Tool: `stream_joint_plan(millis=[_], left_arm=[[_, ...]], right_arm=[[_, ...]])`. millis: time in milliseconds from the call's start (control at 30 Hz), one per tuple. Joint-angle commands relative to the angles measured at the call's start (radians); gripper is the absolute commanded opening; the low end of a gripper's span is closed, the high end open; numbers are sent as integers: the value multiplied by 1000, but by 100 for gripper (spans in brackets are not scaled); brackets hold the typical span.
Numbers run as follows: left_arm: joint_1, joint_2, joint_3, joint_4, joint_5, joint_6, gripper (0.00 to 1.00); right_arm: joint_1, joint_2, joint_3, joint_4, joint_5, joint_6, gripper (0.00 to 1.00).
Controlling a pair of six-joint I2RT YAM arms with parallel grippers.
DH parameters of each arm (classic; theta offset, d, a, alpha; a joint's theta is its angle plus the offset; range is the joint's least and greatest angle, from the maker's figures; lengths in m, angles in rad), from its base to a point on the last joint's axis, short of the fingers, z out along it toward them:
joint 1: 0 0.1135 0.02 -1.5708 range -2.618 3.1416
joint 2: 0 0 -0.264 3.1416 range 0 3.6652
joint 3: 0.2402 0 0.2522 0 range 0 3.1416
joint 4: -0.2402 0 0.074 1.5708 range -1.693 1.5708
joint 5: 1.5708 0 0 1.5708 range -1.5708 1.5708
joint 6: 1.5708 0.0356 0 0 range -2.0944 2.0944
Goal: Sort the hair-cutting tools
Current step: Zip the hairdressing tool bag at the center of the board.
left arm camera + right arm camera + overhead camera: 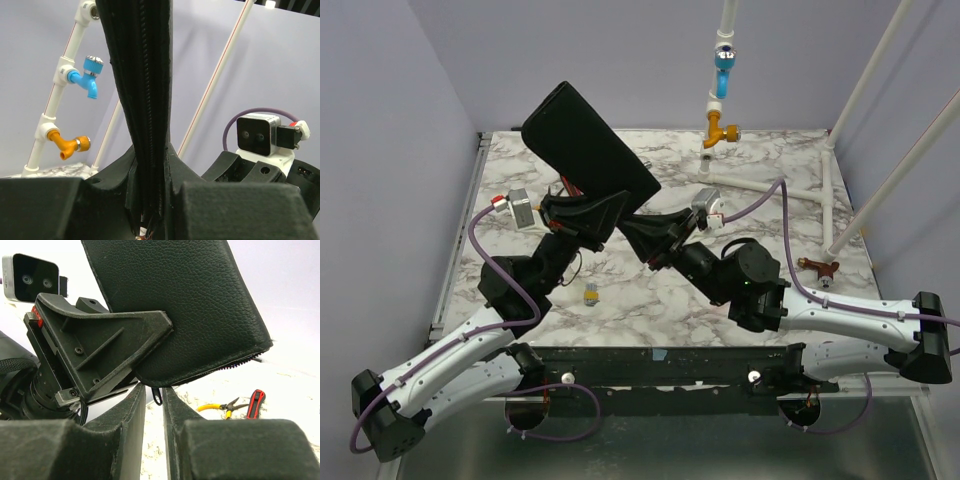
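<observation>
Left fingers [50,210] clamp the black pouch [588,140] by its edge — right fingers [131,440] narrowly apart, flanking the zipper pull [157,396].

A black grained-leather zip pouch [585,140] sits tilted above the white-and-grey marbled worktop [650,300], with a small zipper pull dangling from its lower edge. At the far side stands a white plastic pipe frame [828,200], which carries a blue tap [723,68] above an orange tap [720,130]. Yellow-handled pliers [220,407] and a red-handled tool [256,403] lie just beside each other on the worktop. A small yellow object [590,295] lies toward the near edge and a brown object [817,266] by the right edge. Lavender walls [380,150] surround everything.
</observation>
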Motion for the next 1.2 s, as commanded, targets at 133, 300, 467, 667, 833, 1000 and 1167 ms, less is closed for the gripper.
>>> stream_joint_plan(millis=[133,300,467,667,833,1000,1167], left_arm=[[-5,-17,-3,45,64,-15,0],[-4,-24,-8,46,60,-13,0],[-5,-27,-11,47,60,-15,0],[-4,-30,-13,52,63,-17,0],[-4,-33,-17,52,62,-15,0],[-4,-49,-22,42,47,0,0],[-5,-77,-28,31,18,25,0]], right_arm=[[8,17,51,-43,-27,21,19],[8,30,72,-78,-32,34,25],[8,37,85,-93,-20,41,25],[7,47,94,-102,-19,47,9],[8,46,91,-106,-6,52,1],[7,32,80,-121,32,35,1],[7,21,80,-178,107,34,1]])
